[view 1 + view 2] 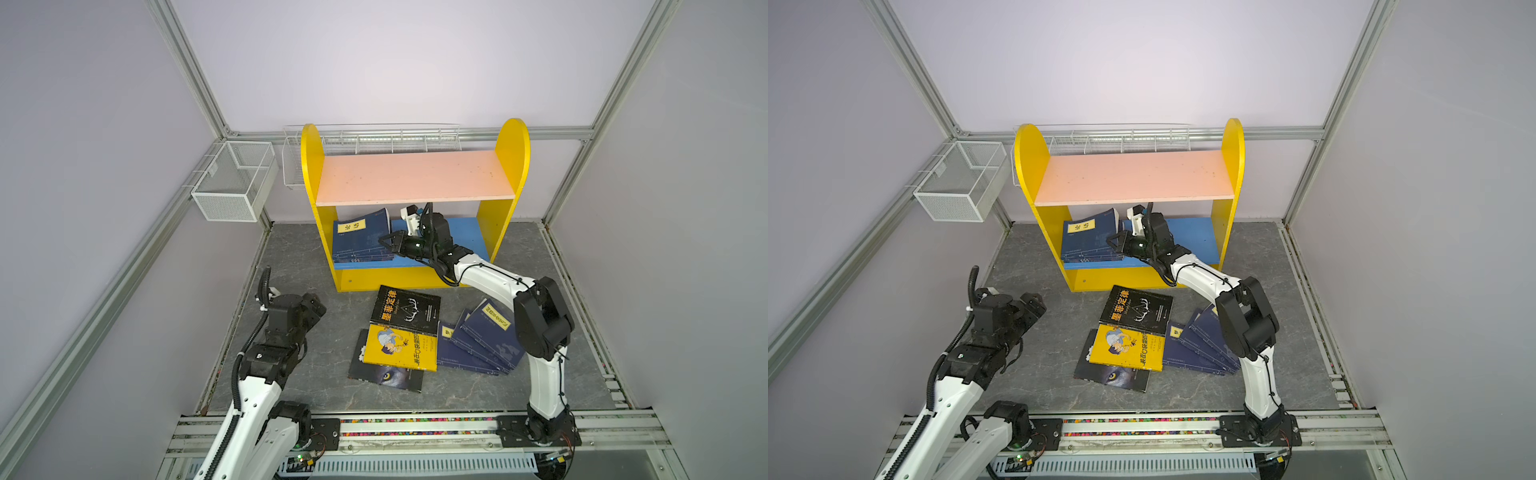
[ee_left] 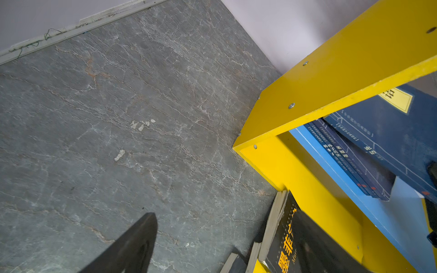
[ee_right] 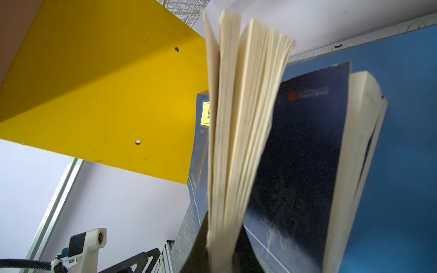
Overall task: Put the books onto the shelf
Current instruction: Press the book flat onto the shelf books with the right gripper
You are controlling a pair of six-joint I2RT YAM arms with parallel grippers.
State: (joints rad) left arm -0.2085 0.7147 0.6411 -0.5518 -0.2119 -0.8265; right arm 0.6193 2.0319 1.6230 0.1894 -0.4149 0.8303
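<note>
The shelf [image 1: 513, 158] stands at the back of the grey table [image 1: 299, 266]. Its pink upper board [image 1: 415, 176] is bare, and its blue lower board [image 1: 457, 235] carries a pile of navy books [image 1: 357, 254] pushed against the left side panel. The top navy book [image 1: 360, 227] on that pile lies tilted, with its right edge lifted. The right claw [image 1: 387, 245] reaches into the lower tier from the front and meets this book at that raised edge. In the right wrist view the claw is pinching the cream page edges of the top navy book [image 3: 238, 113]; the leaves fan out and look blurred, and a yellow label shows on a navy cover just beside them. The left claw [image 1: 314, 308] hangs over bare table to the left of the shelf's front corner, well apart from every book. Its fingers [image 2: 134, 243] are spread with nothing between them. In front of the shelf, not yet shelved, a black book [image 1: 405, 309] lies partly over a yellow cartoon book [image 1: 397, 349], which overlaps a wolf-eye book [image 1: 384, 376]. Just to their right a fan of navy books [image 1: 478, 347] is partly hidden by the right arm's elbow. A white wire basket [image 1: 232, 183] hangs on the left frame
</note>
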